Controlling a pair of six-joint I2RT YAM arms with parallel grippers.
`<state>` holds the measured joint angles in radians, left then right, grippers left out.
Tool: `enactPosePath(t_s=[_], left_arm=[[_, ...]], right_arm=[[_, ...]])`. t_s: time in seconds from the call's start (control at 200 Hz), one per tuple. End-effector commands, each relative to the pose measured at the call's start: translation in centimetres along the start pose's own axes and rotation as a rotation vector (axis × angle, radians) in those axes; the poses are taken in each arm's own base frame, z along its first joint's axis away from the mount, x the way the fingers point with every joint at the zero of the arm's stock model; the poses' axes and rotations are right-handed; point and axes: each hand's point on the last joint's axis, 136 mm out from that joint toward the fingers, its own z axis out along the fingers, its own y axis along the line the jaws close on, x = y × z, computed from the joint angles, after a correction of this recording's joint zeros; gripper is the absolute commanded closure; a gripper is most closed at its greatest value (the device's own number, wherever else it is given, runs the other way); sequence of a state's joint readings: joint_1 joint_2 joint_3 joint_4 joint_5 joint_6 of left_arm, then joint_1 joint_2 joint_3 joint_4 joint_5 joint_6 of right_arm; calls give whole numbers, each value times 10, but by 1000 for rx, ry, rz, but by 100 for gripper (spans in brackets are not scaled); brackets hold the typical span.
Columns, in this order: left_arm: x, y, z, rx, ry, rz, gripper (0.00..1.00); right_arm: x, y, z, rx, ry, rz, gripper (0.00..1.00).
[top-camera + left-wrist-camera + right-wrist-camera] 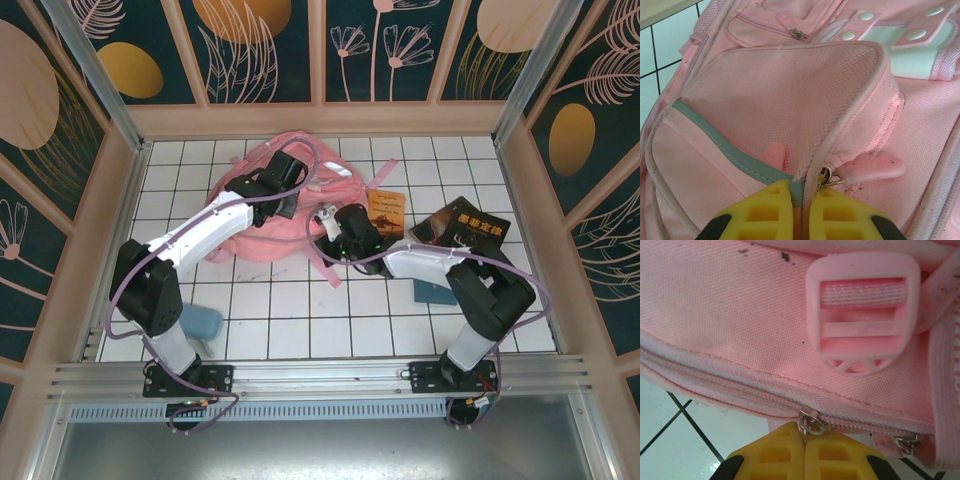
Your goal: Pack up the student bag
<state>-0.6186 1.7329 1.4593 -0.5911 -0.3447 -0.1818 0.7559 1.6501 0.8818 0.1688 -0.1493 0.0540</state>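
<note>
Big pink fabric backpack (290,238) slumped mid-back of the white tiled table (300,310) looks soft and floppy, so seams work best: left gripper (800,202) pinches its pocket edge (799,182), right gripper (804,440) clamps a metal zipper pull (810,423).

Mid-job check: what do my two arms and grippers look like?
Both arms have white link shells between black joints: left arm, right arm. A purple cable loops along each. The left gripper and right gripper have yellow moulded fingers.

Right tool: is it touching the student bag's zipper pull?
Touching. The right wrist view shows the right tool closed on the zipper pull of the student bag.
</note>
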Motion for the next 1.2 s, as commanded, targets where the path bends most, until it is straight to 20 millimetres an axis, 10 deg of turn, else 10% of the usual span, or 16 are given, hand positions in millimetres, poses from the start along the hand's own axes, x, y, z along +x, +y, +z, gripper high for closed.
enactPosePath(t_s=[0.0,0.3,0.47,0.771,1.096,1.196], left_arm=[[-29,-20,2,95,-130,-102,100],[-20,-15,12,55,-121,-92,100],[-21,-35,22,151,-120,-149,100],[-17,-58,28,280,-114,-255,100],[-19,-52,17,290,-92,-294,100],[-21,-34,12,285,-80,-343,74]], right_arm=[[-50,37,-18,-139,-94,51,100],[-23,-17,-19,67,112,183,100],[-6,23,-10,-70,249,147,100],[-40,63,-20,-283,108,192,100],[-31,2,-26,-123,59,251,100],[-35,-20,-37,-86,6,278,100]])
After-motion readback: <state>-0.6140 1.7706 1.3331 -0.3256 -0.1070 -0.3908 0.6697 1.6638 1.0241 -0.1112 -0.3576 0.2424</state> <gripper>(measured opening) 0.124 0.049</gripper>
